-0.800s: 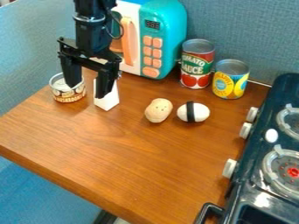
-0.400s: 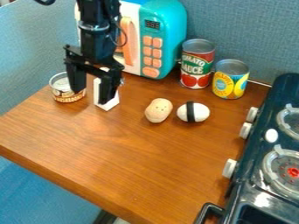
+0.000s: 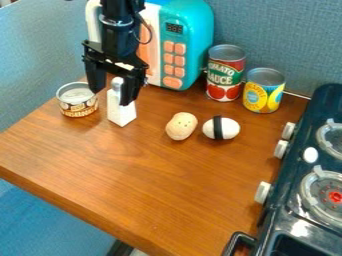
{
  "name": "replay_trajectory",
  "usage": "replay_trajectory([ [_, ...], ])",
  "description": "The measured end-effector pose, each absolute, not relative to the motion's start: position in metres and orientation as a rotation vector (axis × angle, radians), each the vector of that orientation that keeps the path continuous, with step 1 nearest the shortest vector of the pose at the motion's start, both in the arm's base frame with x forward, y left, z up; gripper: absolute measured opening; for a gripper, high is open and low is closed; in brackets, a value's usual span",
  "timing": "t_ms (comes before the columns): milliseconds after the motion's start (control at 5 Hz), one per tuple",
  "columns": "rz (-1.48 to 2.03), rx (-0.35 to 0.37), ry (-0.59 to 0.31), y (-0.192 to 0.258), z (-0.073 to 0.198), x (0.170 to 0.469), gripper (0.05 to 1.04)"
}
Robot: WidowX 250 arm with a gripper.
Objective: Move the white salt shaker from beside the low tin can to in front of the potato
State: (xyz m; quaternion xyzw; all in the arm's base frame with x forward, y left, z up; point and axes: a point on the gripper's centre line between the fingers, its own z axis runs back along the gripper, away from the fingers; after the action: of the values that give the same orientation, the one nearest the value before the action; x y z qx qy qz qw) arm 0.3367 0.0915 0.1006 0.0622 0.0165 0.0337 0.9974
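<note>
In the upper left of the frame, your gripper (image 3: 112,97) stands with its fingers wide apart, and the white, grey-topped bottle (image 3: 121,115) lies in view between and below them, upright on the wooden table (image 3: 147,180), right of the short can (image 3: 78,102). The right-hand finger in the picture covers part of the bottle's upper side, so you cannot tell whether they touch; the arm hides part of the toy microwave (image 3: 190,40), itself cut off by the top edge.
</note>
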Motion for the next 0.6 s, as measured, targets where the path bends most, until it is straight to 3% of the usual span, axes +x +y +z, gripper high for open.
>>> replay_trajectory([
  [600,0.084,0.160,0.076,0.103,0.097,0.360,0.997],
])
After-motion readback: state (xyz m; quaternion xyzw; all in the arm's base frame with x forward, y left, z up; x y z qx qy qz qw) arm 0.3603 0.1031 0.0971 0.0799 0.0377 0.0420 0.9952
